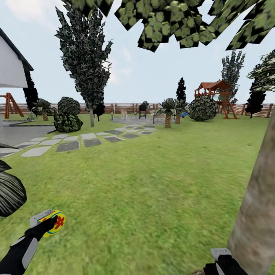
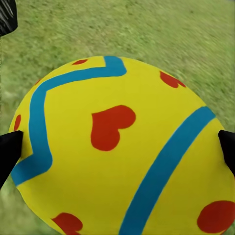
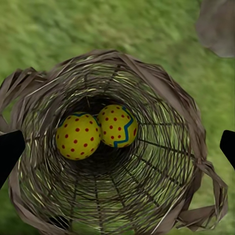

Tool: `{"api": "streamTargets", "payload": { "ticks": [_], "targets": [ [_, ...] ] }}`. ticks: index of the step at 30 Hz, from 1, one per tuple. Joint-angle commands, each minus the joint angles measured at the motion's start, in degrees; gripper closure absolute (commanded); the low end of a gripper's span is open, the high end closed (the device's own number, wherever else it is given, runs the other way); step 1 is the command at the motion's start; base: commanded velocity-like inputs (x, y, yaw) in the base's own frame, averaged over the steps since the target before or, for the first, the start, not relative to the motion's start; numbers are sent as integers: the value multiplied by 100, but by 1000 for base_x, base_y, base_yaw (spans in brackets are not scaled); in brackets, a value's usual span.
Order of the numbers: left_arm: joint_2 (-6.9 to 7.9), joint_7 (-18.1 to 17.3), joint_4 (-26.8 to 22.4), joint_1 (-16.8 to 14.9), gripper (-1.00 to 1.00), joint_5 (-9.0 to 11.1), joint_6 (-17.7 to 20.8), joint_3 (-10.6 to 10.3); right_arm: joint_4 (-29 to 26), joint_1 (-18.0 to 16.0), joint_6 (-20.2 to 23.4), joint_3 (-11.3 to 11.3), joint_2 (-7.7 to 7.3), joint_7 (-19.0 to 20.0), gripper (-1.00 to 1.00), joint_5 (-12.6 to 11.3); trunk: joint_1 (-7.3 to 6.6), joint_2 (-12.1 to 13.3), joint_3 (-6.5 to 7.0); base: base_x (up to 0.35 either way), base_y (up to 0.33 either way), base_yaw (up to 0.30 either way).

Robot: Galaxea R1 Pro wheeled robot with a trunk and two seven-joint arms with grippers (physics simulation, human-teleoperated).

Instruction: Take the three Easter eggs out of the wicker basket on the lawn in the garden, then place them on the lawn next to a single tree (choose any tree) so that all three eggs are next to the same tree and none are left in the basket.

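Carrying one egg (image 2: pixel 117 147) clenched in the left tool (image 1: pixel 47 223), the robot stood close to the tree (image 1: pixel 254 214). The right tool (image 3: pixel 117 147) hung released above the basket (image 3: pixel 161 98), two eggs (image 3: pixel 96 131) inside. Next, I judged: set this egg beside the trunk.

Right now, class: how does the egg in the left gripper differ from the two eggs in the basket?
The held egg is clamped between the left gripper fingers above the lawn; the two basket eggs lie touching at the bottom of the wicker basket. The held egg bears large red hearts; the basket eggs carry small red dots. All are yellow with blue bands.
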Motion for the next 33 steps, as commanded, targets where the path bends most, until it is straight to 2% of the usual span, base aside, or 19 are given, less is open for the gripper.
{"api": "streamTargets", "payload": {
  "ticks": [1,21,31,33],
  "targets": [
    [-3,-40,-8,-4,100,51,43,24,-9,-2,31,6,4,-9,-100,8,23,-46,-26,0,0,0],
    [-12,-40,-8,-5,100,50,43,24,-1,-2,26,6,29,8,-100,8,462,-848,-385,0,0,0],
    [-110,-40,0,-4,100,50,43,24,8,-2,31,24,68,8,-100,22,682,-1249,-564,0,0,0],
    [-211,-24,-4,-5,100,-16,37,23,13,-2,31,35,73,14,-100,27,726,-1329,-600,0,0,0]
  ]
}}
